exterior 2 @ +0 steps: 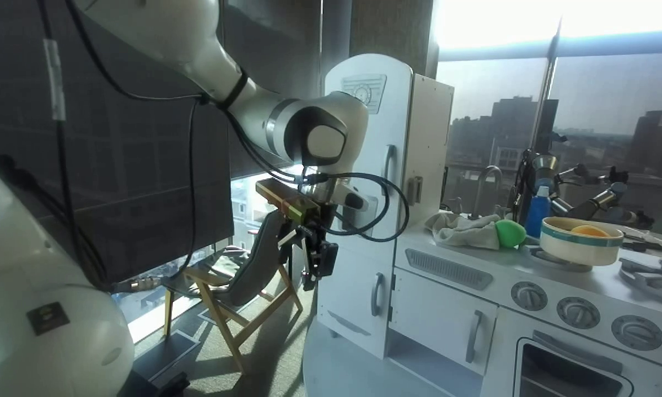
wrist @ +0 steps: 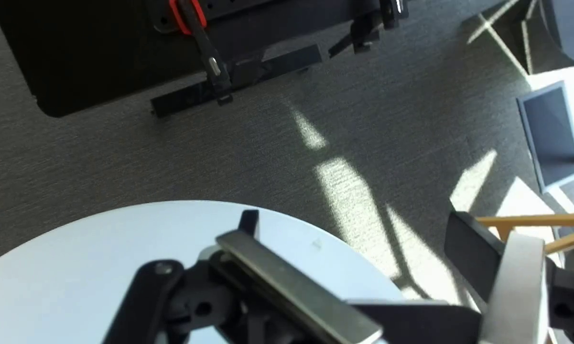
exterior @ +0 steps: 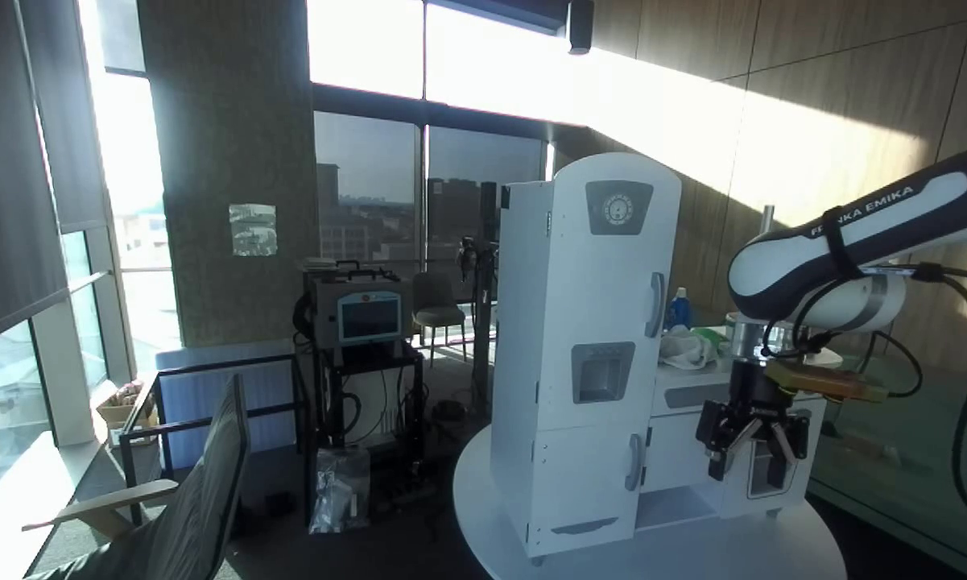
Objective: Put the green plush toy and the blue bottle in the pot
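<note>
The green plush toy [exterior 2: 510, 234] lies on the white toy kitchen's counter [exterior 2: 457, 255], against a pale cloth. It also shows in an exterior view [exterior: 706, 334], partly hidden by the cloth. The blue bottle [exterior 2: 538, 214] stands upright behind the pot; it also shows in an exterior view [exterior: 678, 311]. The cream pot [exterior 2: 579, 251] with a teal band sits on a burner and holds an orange round thing [exterior 2: 590, 231]. My gripper [exterior: 753, 459] is open and empty, pointing down in front of the kitchen, below counter height. In the wrist view [wrist: 361, 239] nothing is between its fingers.
The tall toy fridge [exterior: 596, 322] stands beside the counter and rises well above it. The crumpled cloth [exterior 2: 463, 229] lies near the curved faucet [exterior 2: 489, 172]. The kitchen stands on a round white table [wrist: 138, 248]. A wooden chair [exterior 2: 242, 286] stands beyond the arm.
</note>
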`<action>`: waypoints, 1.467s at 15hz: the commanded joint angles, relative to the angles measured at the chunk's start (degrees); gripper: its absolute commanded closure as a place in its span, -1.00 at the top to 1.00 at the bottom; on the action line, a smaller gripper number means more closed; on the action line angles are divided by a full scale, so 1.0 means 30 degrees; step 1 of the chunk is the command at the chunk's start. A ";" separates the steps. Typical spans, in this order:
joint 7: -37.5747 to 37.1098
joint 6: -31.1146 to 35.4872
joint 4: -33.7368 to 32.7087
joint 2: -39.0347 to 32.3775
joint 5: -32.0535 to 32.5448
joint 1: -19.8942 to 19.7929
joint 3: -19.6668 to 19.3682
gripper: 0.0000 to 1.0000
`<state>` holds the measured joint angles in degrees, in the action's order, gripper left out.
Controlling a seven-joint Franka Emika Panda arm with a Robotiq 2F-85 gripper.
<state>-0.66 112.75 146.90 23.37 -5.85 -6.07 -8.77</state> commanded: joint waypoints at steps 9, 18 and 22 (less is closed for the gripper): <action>-0.1905 0.0288 -0.8780 -0.4197 -0.6022 -0.2406 -0.3072 1.00; -0.6280 0.1515 -1.4850 -0.7749 -1.0756 -0.3858 -0.4236 1.00; -0.5078 0.1036 -1.3673 -0.7088 -0.9982 -0.3951 -0.4043 1.00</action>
<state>-15.92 116.10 106.17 2.27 -35.73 -17.16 -21.55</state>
